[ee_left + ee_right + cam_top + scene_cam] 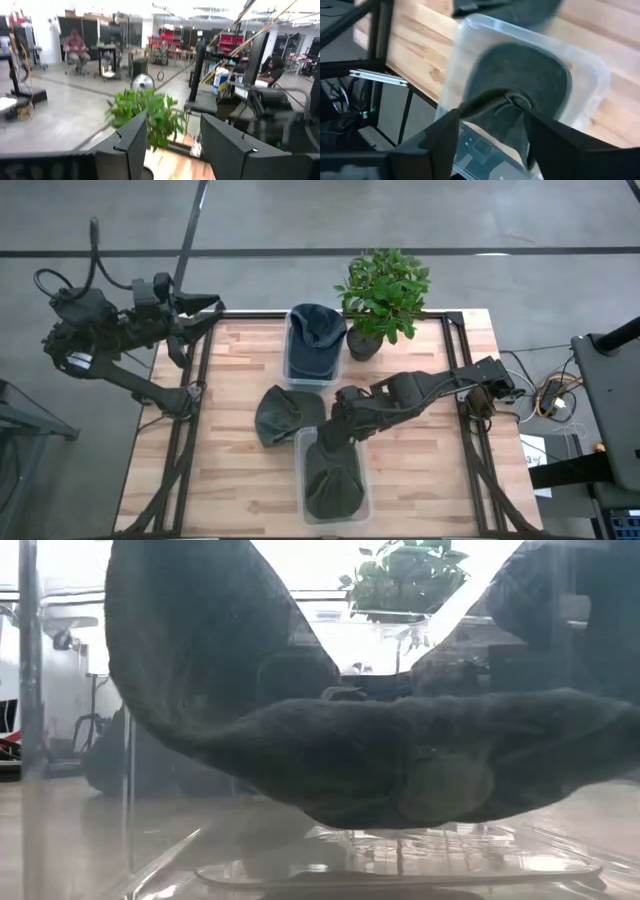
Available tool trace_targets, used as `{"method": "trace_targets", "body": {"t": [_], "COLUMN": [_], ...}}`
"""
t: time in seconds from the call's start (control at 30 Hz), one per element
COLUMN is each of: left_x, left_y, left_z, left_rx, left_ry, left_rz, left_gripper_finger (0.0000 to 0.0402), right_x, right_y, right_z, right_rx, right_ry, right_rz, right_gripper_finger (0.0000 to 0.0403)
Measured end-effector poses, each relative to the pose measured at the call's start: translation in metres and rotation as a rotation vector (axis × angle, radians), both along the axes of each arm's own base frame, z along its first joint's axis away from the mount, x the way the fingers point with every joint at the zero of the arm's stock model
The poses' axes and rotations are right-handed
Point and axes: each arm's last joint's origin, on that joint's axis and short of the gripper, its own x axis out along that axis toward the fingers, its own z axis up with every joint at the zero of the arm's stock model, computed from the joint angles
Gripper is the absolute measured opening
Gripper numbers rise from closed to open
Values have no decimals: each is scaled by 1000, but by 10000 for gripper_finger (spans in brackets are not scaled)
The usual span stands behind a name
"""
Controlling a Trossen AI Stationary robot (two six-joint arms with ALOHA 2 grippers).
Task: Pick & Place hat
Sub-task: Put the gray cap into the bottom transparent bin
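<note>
A dark green hat [333, 485] lies in the clear bin [300, 470] at the table's near middle; it fills the low view [400, 760], sagging above the bin's floor. My right gripper [335, 438] hovers over the bin's far end, open. In its wrist view [490, 120] the fingers stand on either side of a raised fold [509, 98] of the hat [520, 70], apart from it. My left gripper [205, 305] moves open beyond the table's far-left corner [172, 145].
A second dark hat [285, 415] lies flat on the wood just left of my right gripper. A blue hat [316, 325] sits in another clear bin [290, 365] at the far middle. A potted plant [385, 290] stands right of that bin. People sit in the room beyond.
</note>
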Motion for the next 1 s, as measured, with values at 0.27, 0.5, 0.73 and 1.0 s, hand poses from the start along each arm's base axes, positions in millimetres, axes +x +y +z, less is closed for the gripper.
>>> {"method": "trace_targets", "body": {"t": [0.27,0.5,0.73,1.0], "left_x": [3,20,51,84], "left_y": [-1,-8,-25,-35], "left_z": [-27,-61,-106,-192], "left_rx": [-91,-203,-259,-232], "left_ry": [220,503,797,1048], "left_rz": [2,-49,-358,-380], "left_gripper_finger": [177,177,177,177], "right_x": [3,2,4,4], "right_y": [-5,-13,-22,-23], "right_z": [22,36,37,37], "right_rx": [-157,-303,-345,-386], "right_ry": [-159,-225,-228,-229], "right_rz": [44,21,42,57], "right_gripper_finger": [267,263,253,253]}}
